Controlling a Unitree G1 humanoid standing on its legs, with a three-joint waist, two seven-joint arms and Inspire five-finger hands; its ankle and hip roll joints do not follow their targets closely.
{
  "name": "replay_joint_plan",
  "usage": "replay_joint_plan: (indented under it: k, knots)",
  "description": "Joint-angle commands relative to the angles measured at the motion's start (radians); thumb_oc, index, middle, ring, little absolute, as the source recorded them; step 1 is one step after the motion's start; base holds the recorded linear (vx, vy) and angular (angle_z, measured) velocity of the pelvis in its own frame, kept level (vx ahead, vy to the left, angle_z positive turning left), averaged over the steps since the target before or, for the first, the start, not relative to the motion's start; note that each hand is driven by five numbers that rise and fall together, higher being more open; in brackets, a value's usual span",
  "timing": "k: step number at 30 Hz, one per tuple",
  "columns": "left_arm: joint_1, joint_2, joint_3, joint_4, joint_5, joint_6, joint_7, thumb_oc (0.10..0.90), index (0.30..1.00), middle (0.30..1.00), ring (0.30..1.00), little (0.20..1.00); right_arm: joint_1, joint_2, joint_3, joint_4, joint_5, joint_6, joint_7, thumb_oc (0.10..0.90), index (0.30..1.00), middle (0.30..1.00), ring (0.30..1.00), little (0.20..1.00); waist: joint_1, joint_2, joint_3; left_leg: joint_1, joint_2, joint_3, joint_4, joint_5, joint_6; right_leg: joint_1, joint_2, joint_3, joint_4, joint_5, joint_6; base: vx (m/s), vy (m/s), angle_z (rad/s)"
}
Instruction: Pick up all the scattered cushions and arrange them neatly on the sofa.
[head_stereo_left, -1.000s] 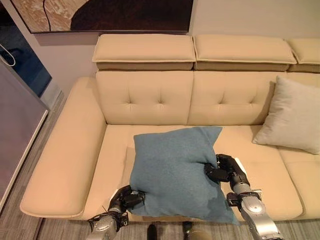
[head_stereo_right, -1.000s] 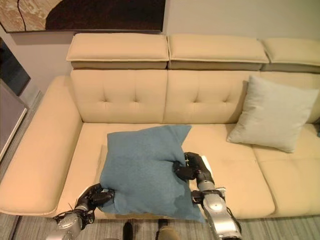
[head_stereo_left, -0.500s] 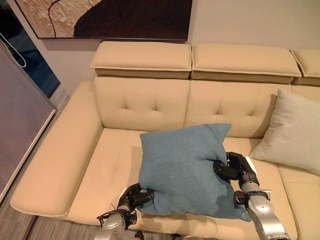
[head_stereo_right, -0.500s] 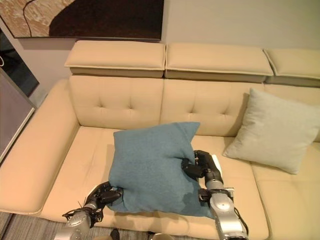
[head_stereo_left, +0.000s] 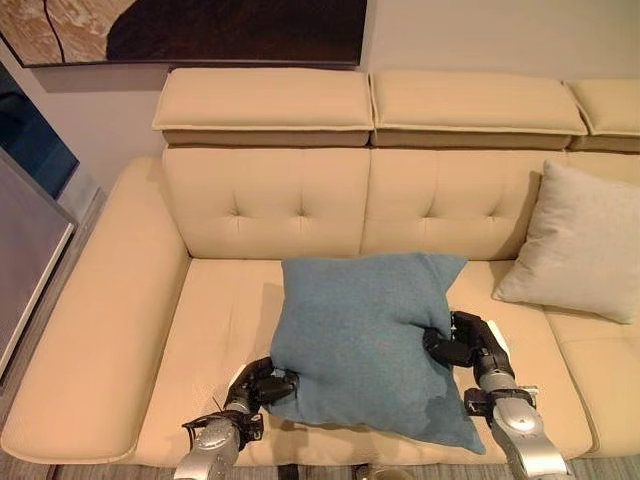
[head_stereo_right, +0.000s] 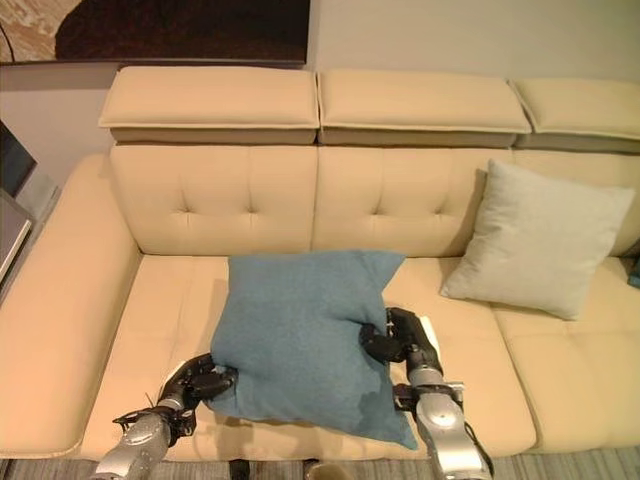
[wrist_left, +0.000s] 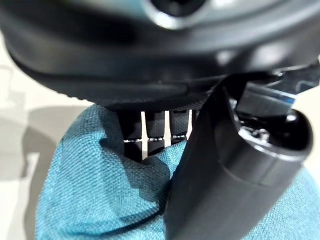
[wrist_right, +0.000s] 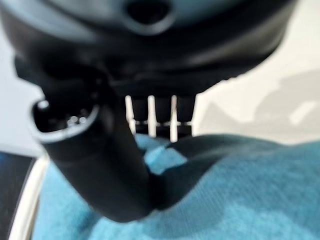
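Observation:
A blue cushion hangs tilted over the seat of the beige sofa, held at two edges. My left hand pinches its lower left corner; the left wrist view shows the fingers and thumb curled into the blue cloth. At the cushion's right edge my right hand is shut on the fabric, with the thumb pressed into the blue cloth. A pale grey cushion leans upright against the sofa's backrest at the right.
The sofa's wide left armrest runs along the left. Bare seat lies left of the blue cushion. A dark framed picture hangs on the wall above the headrests.
The blue cushion has been carried forward over the seat, both hands still holding it. The camera has shifted, so the whole sofa sits differently in view.

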Motion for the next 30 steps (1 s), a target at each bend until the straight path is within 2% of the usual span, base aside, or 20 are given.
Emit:
replay_joint_plan:
  k: [1,8,12,13,15,16,18,22,23,25,26,30]
  knots:
    - [-0.138,-0.047,0.000,-0.190,0.007,-0.158,-0.029,0.400,0.300,0.300,0.300,0.300,-0.110,-0.004,0.013,-0.078,-0.024,-0.105,-0.005,0.400,0.300,0.300,0.300,0.300,0.028,-0.027,-0.077,-0.042,0.012,0.015,0.074,-0.118,-0.021,0.002,-0.044,0.026,0.060,-0.115,0.099,-0.10,0.006,-0.17]
    - [-0.263,-0.037,-0.022,-0.215,0.048,-0.206,0.046,0.400,0.300,0.300,0.300,0.300,-0.240,-0.015,0.038,-0.075,-0.079,-0.146,-0.113,0.400,0.300,0.300,0.300,0.300,0.032,-0.010,-0.069,-0.138,0.008,0.015,0.013,-0.066,-0.023,-0.113,-0.042,0.030,0.011,-0.060,0.112,-0.13,-0.008,-0.05]
    - [-0.474,-0.039,-0.073,-0.214,0.078,-0.263,0.137,0.400,0.300,0.300,0.300,0.300,-0.428,-0.026,0.079,-0.047,-0.151,-0.180,-0.251,0.400,0.300,0.300,0.300,0.300,0.034,0.004,-0.075,-0.269,0.009,-0.003,0.001,-0.019,-0.049,-0.234,-0.032,0.018,0.004,-0.043,0.127,-0.20,-0.043,0.04]
    - [-0.478,-0.039,-0.072,-0.212,0.078,-0.264,0.138,0.400,0.300,0.300,0.300,0.300,-0.432,-0.027,0.080,-0.044,-0.151,-0.181,-0.252,0.400,0.300,0.300,0.300,0.300,0.032,0.005,-0.078,-0.276,0.009,-0.005,0.001,-0.018,-0.049,-0.240,-0.032,0.016,0.004,-0.042,0.127,-0.12,-0.031,0.09]
    - [-0.622,-0.029,-0.105,-0.193,0.102,-0.293,0.192,0.400,0.300,0.300,0.300,0.300,-0.561,-0.052,0.103,0.000,-0.187,-0.183,-0.322,0.400,0.300,0.300,0.300,0.300,0.029,0.016,-0.087,-0.351,0.003,-0.019,0.001,0.003,-0.063,-0.310,-0.031,0.001,0.004,-0.029,0.133,-0.14,-0.045,0.14]
    - [-0.628,-0.029,-0.103,-0.189,0.102,-0.294,0.193,0.400,0.300,0.300,0.300,0.300,-0.568,-0.052,0.104,0.004,-0.187,-0.184,-0.323,0.400,0.300,0.300,0.300,0.300,0.027,0.018,-0.090,-0.360,0.003,-0.021,0.001,0.005,-0.063,-0.317,-0.032,-0.001,0.004,-0.028,0.133,-0.12,-0.045,0.19]
    - [-0.767,-0.015,-0.124,-0.139,0.130,-0.318,0.254,0.400,0.300,0.300,0.300,0.300,-0.694,-0.076,0.129,0.071,-0.222,-0.181,-0.393,0.400,0.300,0.300,0.300,0.300,0.027,0.023,-0.093,-0.425,-0.010,-0.031,0.001,0.029,-0.072,-0.381,-0.031,-0.013,0.004,-0.009,0.131,-0.12,-0.048,0.33]
    - [-0.879,-0.006,-0.144,-0.083,0.159,-0.331,0.312,0.400,0.300,0.300,0.300,0.300,-0.810,-0.110,0.162,0.139,-0.258,-0.177,-0.454,0.400,0.300,0.300,0.300,0.300,0.027,0.026,-0.104,-0.476,-0.016,-0.035,0.001,0.045,-0.077,-0.429,-0.034,-0.023,0.004,0.000,0.132,-0.05,-0.021,0.07]
    - [-0.957,-0.005,-0.164,-0.051,0.187,-0.339,0.357,0.400,0.300,0.300,0.300,0.300,-0.892,-0.138,0.199,0.178,-0.293,-0.167,-0.493,0.400,0.300,0.300,0.300,0.300,0.031,0.026,-0.104,-0.496,-0.016,-0.036,0.001,0.049,-0.081,-0.450,-0.034,-0.026,0.004,0.001,0.133,-0.04,-0.017,-0.03]
    - [-0.996,-0.006,-0.171,-0.034,0.198,-0.342,0.377,0.400,0.300,0.300,0.300,0.300,-0.934,-0.151,0.220,0.201,-0.310,-0.163,-0.511,0.400,0.300,0.300,0.300,0.300,0.032,0.028,-0.102,-0.506,-0.016,-0.037,0.001,0.053,-0.083,-0.462,-0.034,-0.027,0.004,0.003,0.134,-0.03,-0.017,-0.03]
    - [-1.091,-0.009,-0.180,-0.004,0.240,-0.348,0.441,0.400,0.300,0.300,0.300,0.300,-1.040,-0.186,0.275,0.257,-0.370,-0.145,-0.571,0.400,0.300,0.300,0.300,0.300,0.037,0.028,-0.102,-0.532,-0.015,-0.038,0.001,0.061,-0.087,-0.491,-0.036,-0.031,0.004,0.006,0.137,-0.03,-0.024,-0.02]
    - [-1.189,-0.018,-0.196,0.049,0.289,-0.344,0.505,0.400,0.300,0.300,0.300,0.300,-1.149,-0.221,0.338,0.336,-0.418,-0.114,-0.619,0.400,0.300,0.300,0.300,0.300,0.039,0.025,-0.099,-0.561,-0.015,-0.041,0.001,0.072,-0.093,-0.520,-0.037,-0.036,0.004,0.012,0.138,-0.01,-0.007,0.00]
